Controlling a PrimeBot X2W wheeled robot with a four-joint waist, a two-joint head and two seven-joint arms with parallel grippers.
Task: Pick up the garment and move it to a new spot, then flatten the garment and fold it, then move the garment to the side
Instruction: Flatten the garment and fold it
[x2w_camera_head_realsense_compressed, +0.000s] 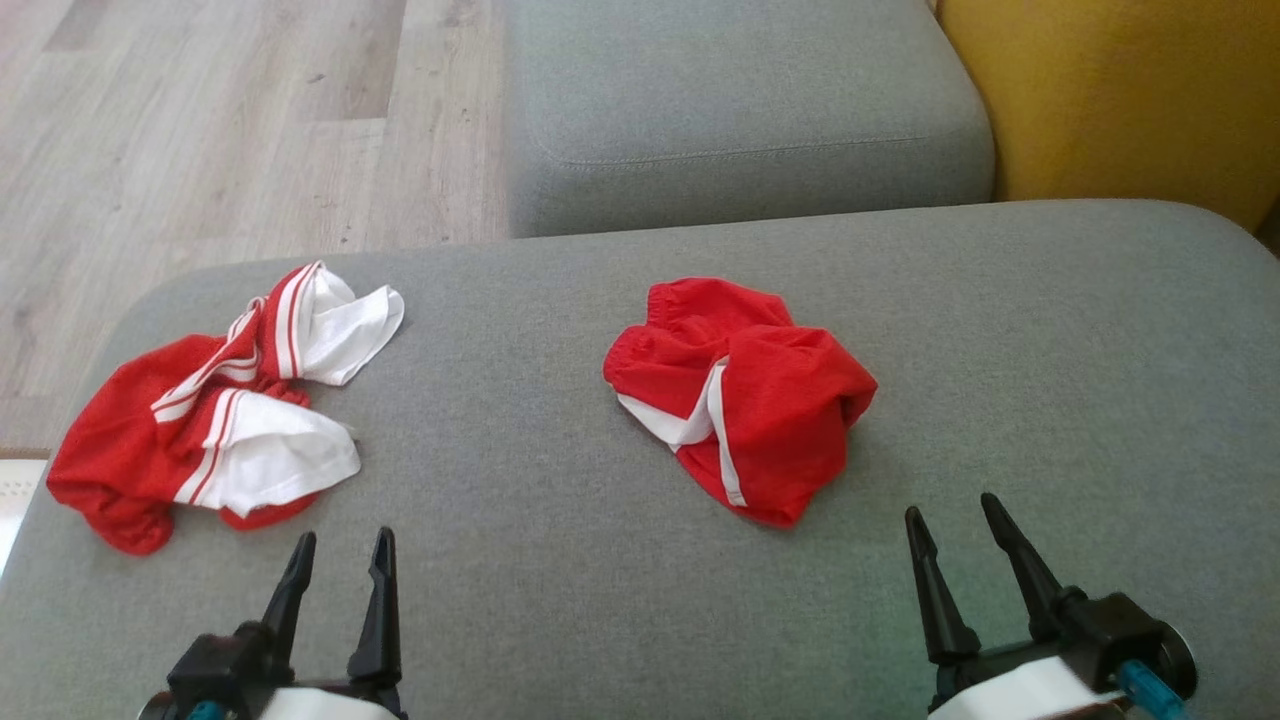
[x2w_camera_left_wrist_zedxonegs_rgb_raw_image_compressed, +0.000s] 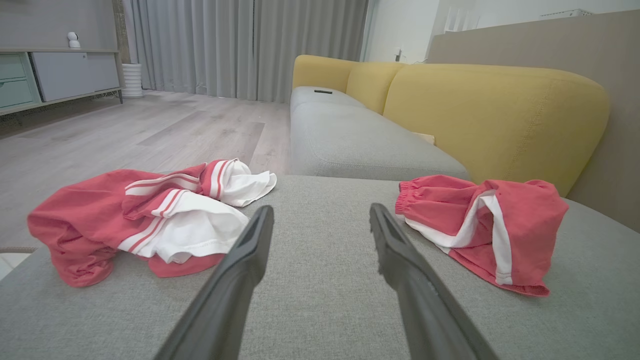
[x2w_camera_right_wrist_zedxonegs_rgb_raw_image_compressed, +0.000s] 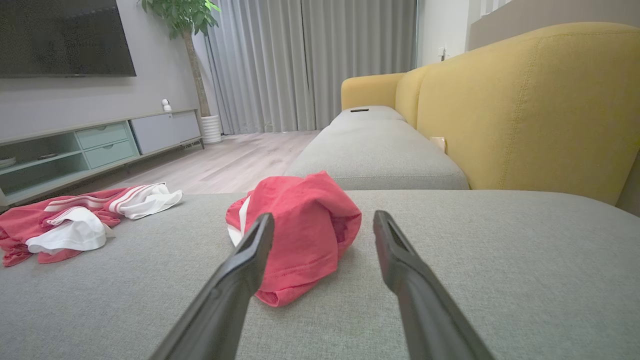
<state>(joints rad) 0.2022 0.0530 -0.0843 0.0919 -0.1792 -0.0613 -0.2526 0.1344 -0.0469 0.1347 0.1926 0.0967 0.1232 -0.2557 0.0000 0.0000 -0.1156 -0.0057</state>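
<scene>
Head view: a crumpled pair of red shorts (x2w_camera_head_realsense_compressed: 745, 400) with white side trim lies a little right of the frame's centre, on a wide grey sofa seat (x2w_camera_head_realsense_compressed: 560, 580). I take this to be the garment to move, though I cannot be sure. Its gathered waistband points to the upper left and the bunched legs trail to the lower right, so its long axis runs diagonally across the frame.

My right hand (x2w_camera_head_realsense_compressed: 951, 505) sits at the lower right, fingers spread apart and holding nothing. The shorts lie up and to the left of it, near but not touching. In the right wrist view they sit just ahead, left of centre, partly behind one finger (x2w_camera_right_wrist_zedxonegs_rgb_raw_image_compressed: 250, 270).

My left hand (x2w_camera_head_realsense_compressed: 344, 535), at the lower left, is also spread and empty, and well apart from the shorts. I judge the right arm has the shorter reach.

A red and white shirt (x2w_camera_head_realsense_compressed: 200, 420) lies rumpled at the left edge of the seat. Wooden floor (x2w_camera_head_realsense_compressed: 200, 130) fills the upper left; a yellow backrest (x2w_camera_head_realsense_compressed: 1130, 90) the upper right.
</scene>
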